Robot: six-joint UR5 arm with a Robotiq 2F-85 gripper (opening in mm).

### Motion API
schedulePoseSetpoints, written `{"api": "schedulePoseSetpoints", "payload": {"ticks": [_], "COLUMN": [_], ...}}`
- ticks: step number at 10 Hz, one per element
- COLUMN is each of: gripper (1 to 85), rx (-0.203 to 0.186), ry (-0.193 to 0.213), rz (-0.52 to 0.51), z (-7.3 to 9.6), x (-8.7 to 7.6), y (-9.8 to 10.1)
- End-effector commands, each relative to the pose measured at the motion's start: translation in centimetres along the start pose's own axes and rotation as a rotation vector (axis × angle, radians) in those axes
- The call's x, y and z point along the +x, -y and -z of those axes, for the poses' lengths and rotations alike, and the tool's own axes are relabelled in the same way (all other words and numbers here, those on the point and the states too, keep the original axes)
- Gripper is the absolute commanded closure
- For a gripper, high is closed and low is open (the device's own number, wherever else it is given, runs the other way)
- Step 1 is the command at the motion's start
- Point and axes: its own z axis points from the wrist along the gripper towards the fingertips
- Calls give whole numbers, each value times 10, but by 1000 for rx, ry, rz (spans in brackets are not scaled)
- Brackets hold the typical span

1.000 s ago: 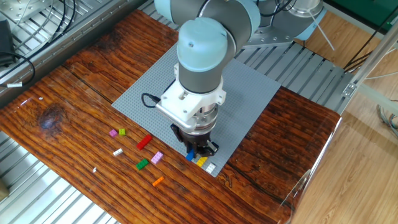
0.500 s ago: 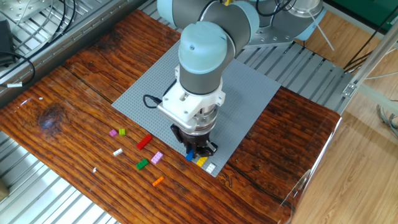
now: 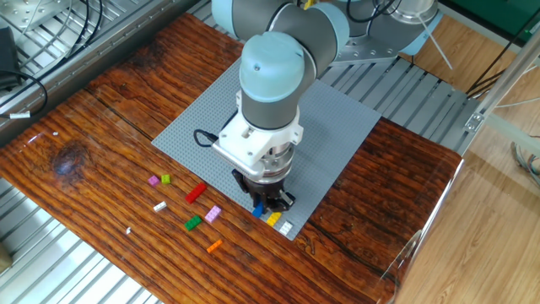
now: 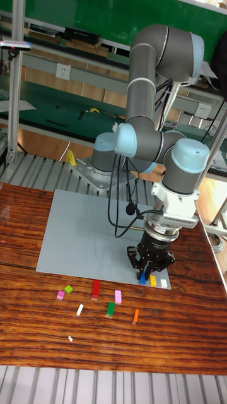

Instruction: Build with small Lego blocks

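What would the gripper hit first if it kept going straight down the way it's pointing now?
Most likely the grey baseplate beneath the blue Lego block held at the gripper's fingertips; remaining gap is unclear.

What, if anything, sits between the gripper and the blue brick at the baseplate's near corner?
Nothing visible. The gripper is right down over the blue brick on the baseplate, fingers on either side. The yellow brick and white brick lie beside it, not between.
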Motion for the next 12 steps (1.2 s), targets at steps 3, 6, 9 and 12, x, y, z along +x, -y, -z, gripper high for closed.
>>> {"api": "schedulePoseSetpoints", "payload": {"ticks": [3, 6, 9, 12], "gripper": [847, 847, 847, 847], "rx": [-21, -12, -18, -22], "ry": [-13, -14, -16, -32], "rz": [-19, -18, -22, -9], "z": [0, -1, -1, -3], "x": [2, 2, 2, 5], "y": [-4, -1, -3, -4]}}
